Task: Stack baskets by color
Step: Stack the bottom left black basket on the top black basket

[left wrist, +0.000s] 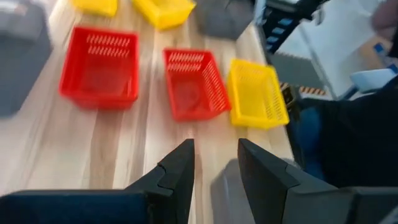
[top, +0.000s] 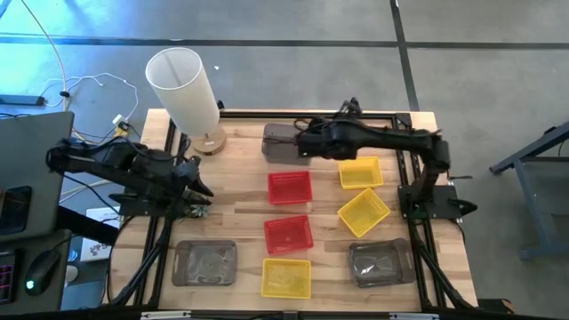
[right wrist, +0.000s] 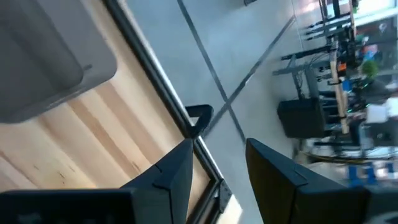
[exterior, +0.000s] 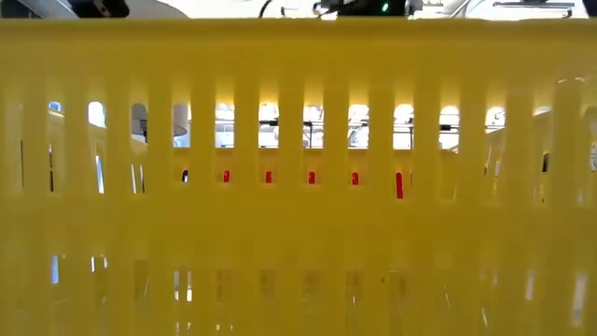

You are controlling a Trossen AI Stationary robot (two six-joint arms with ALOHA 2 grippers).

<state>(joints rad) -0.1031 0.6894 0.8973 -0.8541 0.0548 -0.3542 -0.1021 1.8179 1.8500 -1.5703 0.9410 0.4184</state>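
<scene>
Several baskets lie on the wooden table (top: 240, 213), each resting on its base. Two are red (top: 290, 188) (top: 288, 234), three yellow (top: 360, 172) (top: 363, 212) (top: 286, 277), three dark grey (top: 204, 263) (top: 380, 263) (top: 283, 142). My left gripper (top: 200, 191) (left wrist: 214, 162) hovers open at the table's left side, facing the red baskets (left wrist: 99, 65) (left wrist: 193, 84) and a yellow one (left wrist: 258, 93). My right gripper (top: 300, 142) (right wrist: 217, 162) is open above the far grey basket (right wrist: 43, 56). Neither has anything between its fingers.
A tall white cylinder (top: 187, 84) on a wooden base stands at the table's far left corner. A yellow basket wall (exterior: 298, 187) fills the low view. Black frame rails (top: 418, 258) run along the table's edges. Cables and a laptop lie beyond the left edge.
</scene>
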